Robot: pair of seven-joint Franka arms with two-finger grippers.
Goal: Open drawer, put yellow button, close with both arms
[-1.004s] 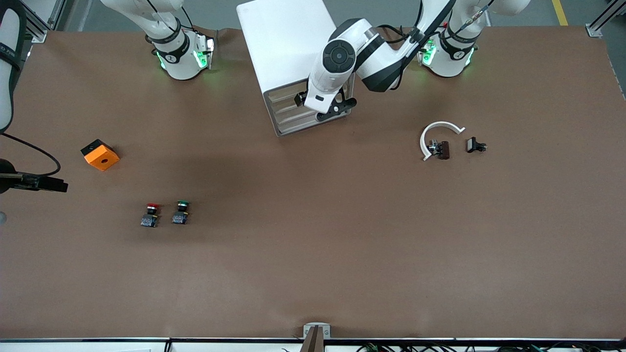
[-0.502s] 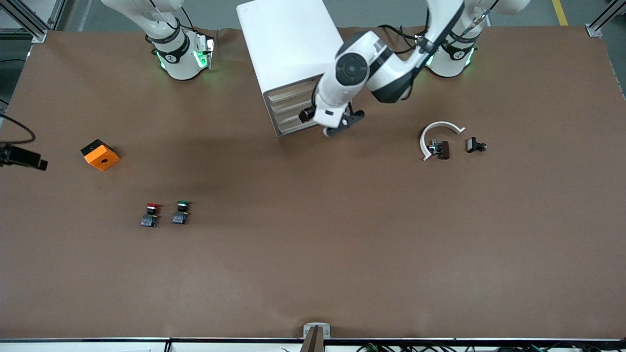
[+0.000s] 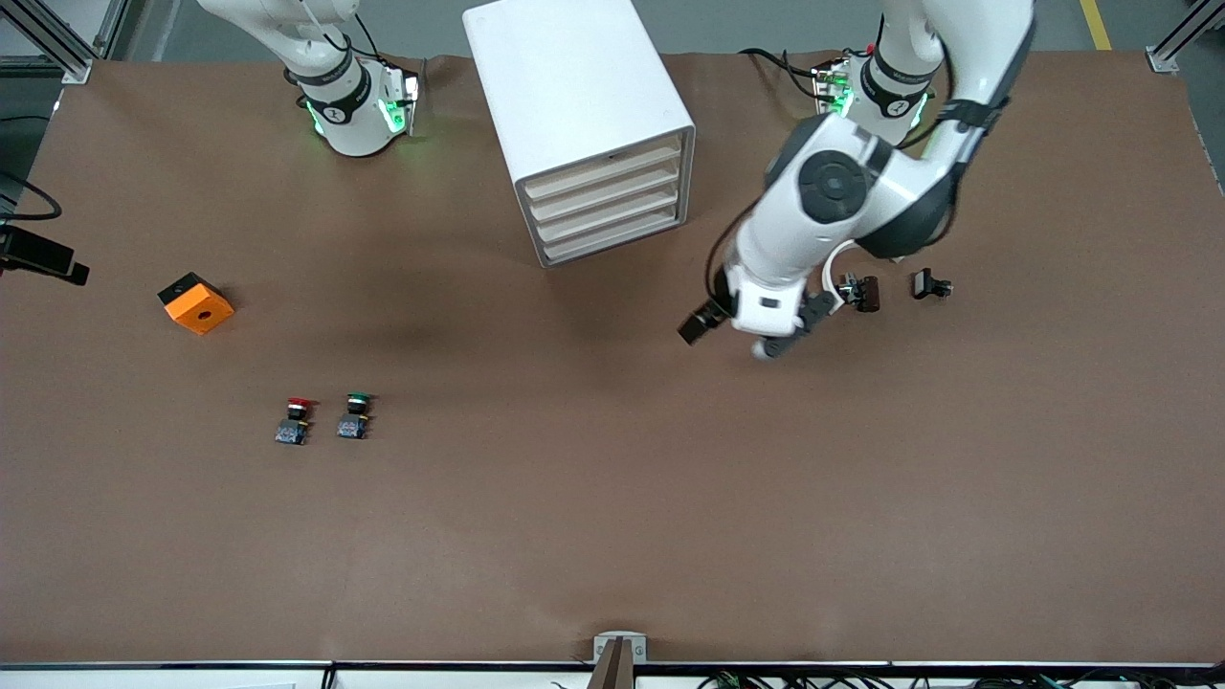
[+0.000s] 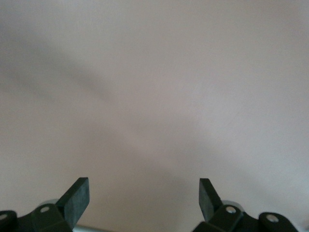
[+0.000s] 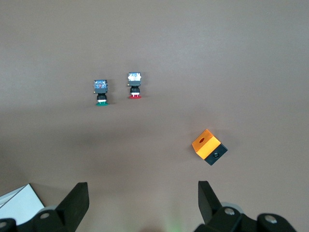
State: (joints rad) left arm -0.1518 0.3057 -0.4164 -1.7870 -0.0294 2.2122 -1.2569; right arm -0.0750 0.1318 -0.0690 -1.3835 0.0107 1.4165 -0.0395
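The white cabinet [image 3: 574, 86] stands midway between the two arm bases. All four cream drawer fronts sit flush, the top drawer [image 3: 605, 170] included. The yellow button is not in view anywhere. My left gripper [image 3: 790, 330] is over bare table between the cabinet and a white ring. In the left wrist view it [image 4: 145, 193] is open and empty, with only brown table under it. My right gripper [image 5: 143, 195] is open and empty, high over the right arm's end of the table. Only a black part of that hand [image 3: 43, 258] shows at the front view's edge.
A red-capped button [image 3: 295, 421] and a green-capped button [image 3: 354, 417] stand side by side; both show in the right wrist view [image 5: 134, 84], [image 5: 101, 92]. An orange box [image 3: 196, 303] lies toward the right arm's end. A white ring [image 3: 833, 268] and two small dark parts [image 3: 866, 292], [image 3: 930, 284] lie near the left gripper.
My left gripper has swung away from the cabinet's drawer fronts to over bare table near the white ring. The right hand's black part has shifted along the view's edge.
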